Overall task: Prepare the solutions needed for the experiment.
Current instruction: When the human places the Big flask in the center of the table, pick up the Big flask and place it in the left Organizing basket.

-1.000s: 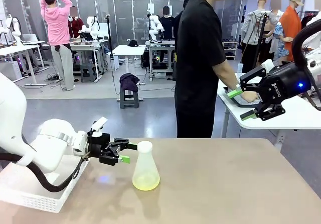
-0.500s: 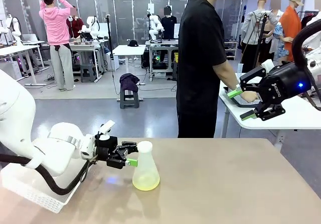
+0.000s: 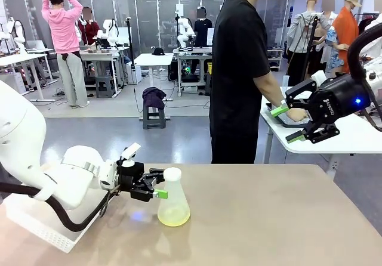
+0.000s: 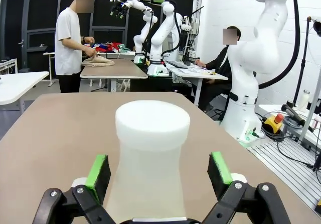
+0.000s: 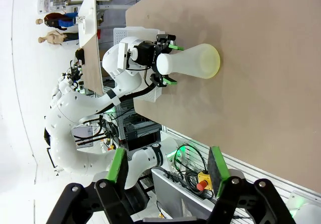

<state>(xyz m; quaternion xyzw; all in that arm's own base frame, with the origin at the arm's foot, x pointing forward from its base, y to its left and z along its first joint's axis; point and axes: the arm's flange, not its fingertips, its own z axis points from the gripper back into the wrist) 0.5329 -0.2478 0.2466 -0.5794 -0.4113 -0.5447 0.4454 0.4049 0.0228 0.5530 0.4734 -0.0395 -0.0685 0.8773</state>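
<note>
A frosted-white conical flask (image 3: pixel 173 194) stands upright on the tan table (image 3: pixel 268 218), left of centre. A shallow layer of pale yellow solution (image 3: pixel 173 219) lies in its base. My left gripper (image 3: pixel 160 183) reaches in level from the left, open, with a finger on each side of the flask's neck. In the left wrist view the flask neck (image 4: pixel 152 148) stands between the green pads (image 4: pixel 98 171) with a gap on both sides. My right gripper (image 3: pixel 287 123) hangs open high at the right, holding nothing. The right wrist view looks down on the flask (image 5: pixel 190 63).
A white perforated basket (image 3: pixel 36 227) sits at the table's front left, under my left arm. A person in a black shirt (image 3: pixel 239 69) stands at the far side, with hands on a white table (image 3: pixel 352 138) at the right.
My left gripper has slid right, from short of the flask to having its open fingers on both sides of the neck. The right arm and the flask have not moved.
</note>
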